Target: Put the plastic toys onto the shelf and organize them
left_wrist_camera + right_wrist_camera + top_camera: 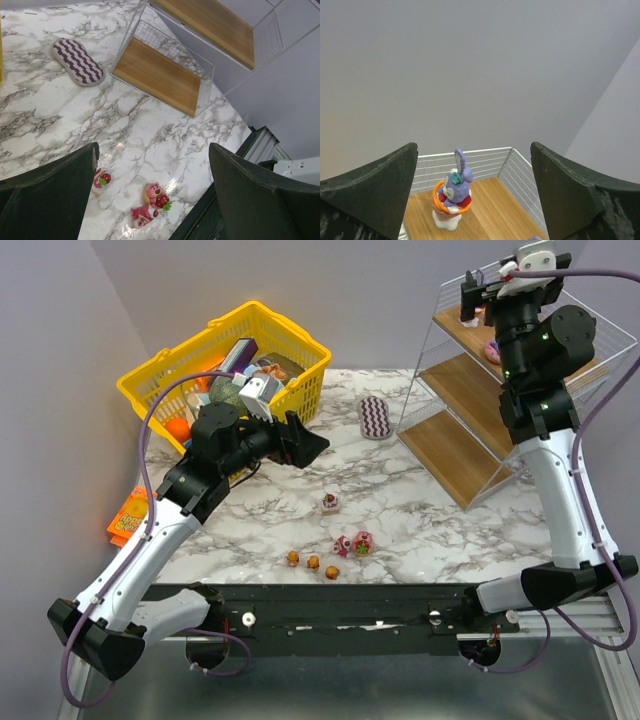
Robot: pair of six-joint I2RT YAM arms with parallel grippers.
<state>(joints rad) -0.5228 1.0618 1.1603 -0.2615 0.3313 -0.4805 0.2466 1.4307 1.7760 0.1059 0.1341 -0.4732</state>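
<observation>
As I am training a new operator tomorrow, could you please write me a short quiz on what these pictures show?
1. True or false: a purple bunny stands upright on the top board of the shelf.
2. Where are the three orange bears? A, on the shelf's top board; B, on the table, close to the arms' bases; C, on the shelf's lowest board.
3. Fill in the gap: the jaws of the right arm stand ____ above the shelf, with nothing between them.
Key: 1 true; 2 B; 3 open.
</observation>
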